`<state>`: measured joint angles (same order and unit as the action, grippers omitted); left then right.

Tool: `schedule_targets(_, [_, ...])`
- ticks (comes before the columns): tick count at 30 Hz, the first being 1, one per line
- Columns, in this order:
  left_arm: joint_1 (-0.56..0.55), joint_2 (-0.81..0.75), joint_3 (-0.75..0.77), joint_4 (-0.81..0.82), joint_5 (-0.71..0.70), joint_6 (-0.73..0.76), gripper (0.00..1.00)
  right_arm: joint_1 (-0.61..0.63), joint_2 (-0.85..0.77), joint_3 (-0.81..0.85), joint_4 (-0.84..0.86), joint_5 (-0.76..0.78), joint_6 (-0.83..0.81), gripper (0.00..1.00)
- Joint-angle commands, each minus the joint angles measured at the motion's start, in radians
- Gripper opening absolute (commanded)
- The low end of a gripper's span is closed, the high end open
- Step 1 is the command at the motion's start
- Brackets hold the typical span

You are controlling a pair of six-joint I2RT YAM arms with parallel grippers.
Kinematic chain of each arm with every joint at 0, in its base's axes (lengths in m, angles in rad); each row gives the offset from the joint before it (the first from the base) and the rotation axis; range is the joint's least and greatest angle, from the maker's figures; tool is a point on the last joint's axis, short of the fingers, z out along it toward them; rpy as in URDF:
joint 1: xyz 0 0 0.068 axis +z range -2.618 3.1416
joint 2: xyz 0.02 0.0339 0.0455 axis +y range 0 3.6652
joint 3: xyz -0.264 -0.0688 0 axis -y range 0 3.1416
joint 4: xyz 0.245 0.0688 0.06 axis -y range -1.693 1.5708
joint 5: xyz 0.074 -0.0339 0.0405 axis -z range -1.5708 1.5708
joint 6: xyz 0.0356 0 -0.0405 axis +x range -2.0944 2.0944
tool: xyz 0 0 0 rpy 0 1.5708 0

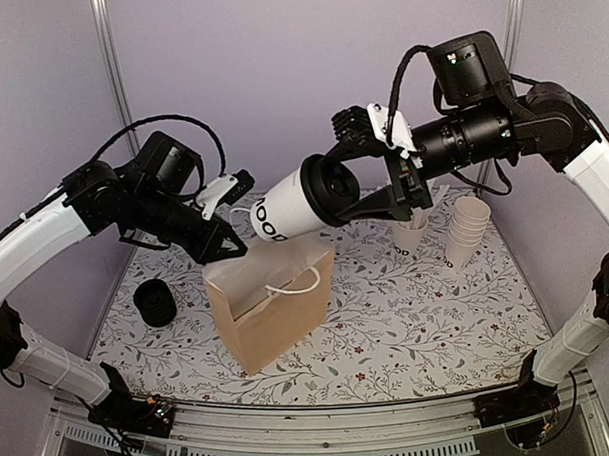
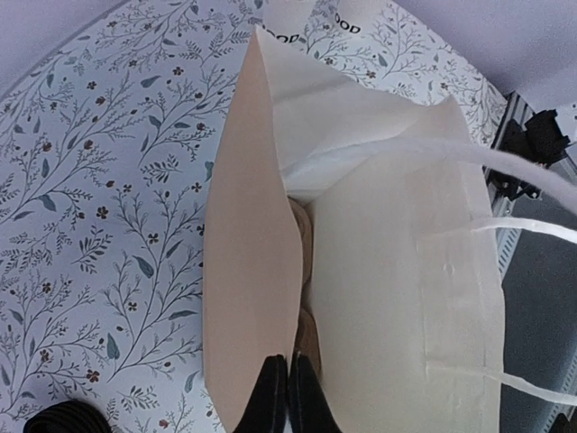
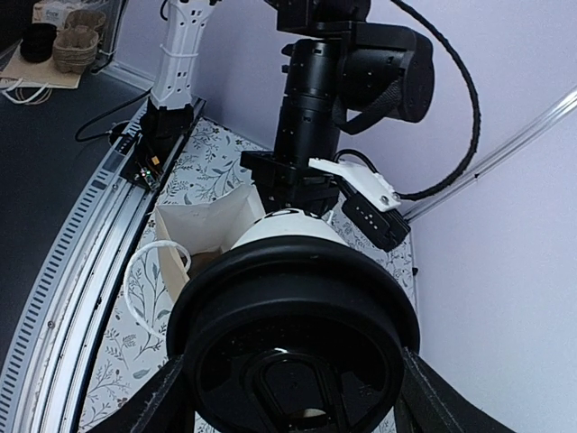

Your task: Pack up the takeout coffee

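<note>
- While viewing from above, noted small white paper cup with black round plastic lid point(image 1: 289, 211) held in the air, lying on its side, lid end toward the right arm.
- Placed just above the open mouth of the brown paper bag point(image 1: 272, 304); not inside it.
- Right gripper point(image 1: 358, 181): clamped on the cup at the lid end, one finger on either side of the black rim, jaws wide; confirmed in right wrist view point(image 3: 293, 388).
- Left gripper point(image 2: 288, 361): fingers pressed together, pinching the bag's rim at its left end.
- Bag upright on the floral-print counter point(image 1: 388, 335), mouth open, white twisted-cord handle point(image 1: 292, 285) hanging over the front wall.
- Also on the counter: short black round stack point(image 1: 155, 301) left of the bag; stack of nested lidless white cups point(image 1: 468, 230) and white cup of straws point(image 1: 410, 232) far right, well apart from the bag.
</note>
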<state>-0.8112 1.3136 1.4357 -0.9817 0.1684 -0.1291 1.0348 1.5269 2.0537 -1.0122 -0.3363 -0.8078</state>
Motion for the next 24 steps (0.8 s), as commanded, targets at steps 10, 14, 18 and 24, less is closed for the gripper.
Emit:
schedule_targets(10, [-0.144, 0.055, 0.090, 0.042, -0.051, -0.054, 0.00, 0.165, -0.064, -0.229, -0.027, 0.251, -0.125, 0.27])
schedule_targets(14, [-0.208, 0.088, 0.122, 0.039, -0.074, -0.062, 0.00, 0.217, -0.069, -0.268, -0.068, 0.329, -0.137, 0.27])
schedule_targets(18, [-0.269, 0.139, 0.147, 0.034, -0.089, -0.065, 0.06, 0.248, -0.047, -0.265, -0.114, 0.383, -0.114, 0.27])
schedule_targets(24, [-0.326, 0.156, 0.204, 0.032, -0.145, -0.073, 0.39, 0.308, -0.008, -0.293, -0.191, 0.455, -0.081, 0.27])
